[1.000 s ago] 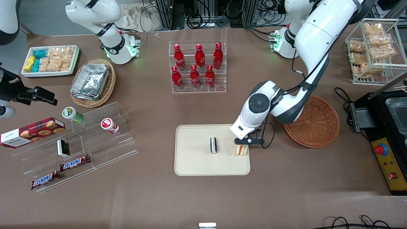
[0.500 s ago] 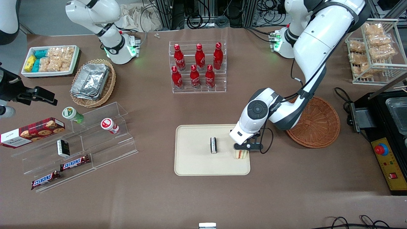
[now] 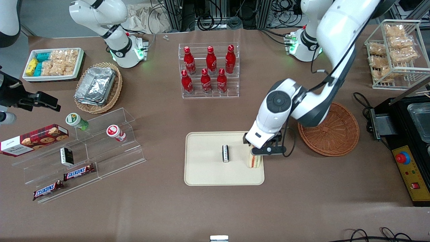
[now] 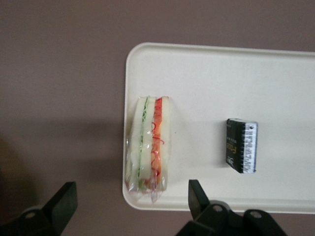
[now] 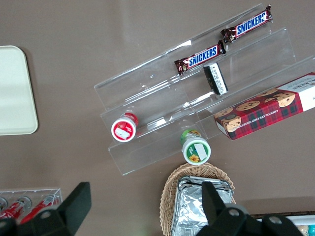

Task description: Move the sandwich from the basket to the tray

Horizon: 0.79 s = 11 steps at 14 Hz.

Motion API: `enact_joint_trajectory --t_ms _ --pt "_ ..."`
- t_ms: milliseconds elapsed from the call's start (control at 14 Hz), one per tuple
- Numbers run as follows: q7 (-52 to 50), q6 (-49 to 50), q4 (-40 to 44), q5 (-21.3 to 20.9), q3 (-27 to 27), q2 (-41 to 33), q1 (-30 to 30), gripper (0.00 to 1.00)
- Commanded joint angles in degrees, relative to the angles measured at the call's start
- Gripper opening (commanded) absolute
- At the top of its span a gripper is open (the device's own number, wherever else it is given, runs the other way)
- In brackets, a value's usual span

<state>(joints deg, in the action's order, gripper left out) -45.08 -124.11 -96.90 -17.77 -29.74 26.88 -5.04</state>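
The sandwich (image 3: 254,161) is seen lying on the tray (image 3: 208,174), right at the rim, lower middle of the frame. The gripper (image 3: 262,150) is held just above it, jaws spread wide and empty, judged released. The basket (image 3: 332,134) is left empty, farther off.

I see red bottles (image 3: 209,71) in a clear rack at upper centre. Snickers bars (image 3: 79,172) sit lower left. Foil containers (image 3: 95,85) are upper left.
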Motion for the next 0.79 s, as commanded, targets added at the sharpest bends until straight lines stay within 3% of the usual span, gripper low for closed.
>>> enact_joint_trajectory --t_ms 0,143,357,714 --pt "4.3 8.6 -1.7 6.8 0.2 -10.8 0.3 1.0" --pt "14.0 17.6 -1.5 14.1 3.2 -17.3 0.7 1.0" --pt "25.8 26.5 -1.5 20.1 12.0 -25.7 0.4 1.0" --pt "35.2 34.1 -5.4 22.6 22.5 -37.8 0.0 1.0"
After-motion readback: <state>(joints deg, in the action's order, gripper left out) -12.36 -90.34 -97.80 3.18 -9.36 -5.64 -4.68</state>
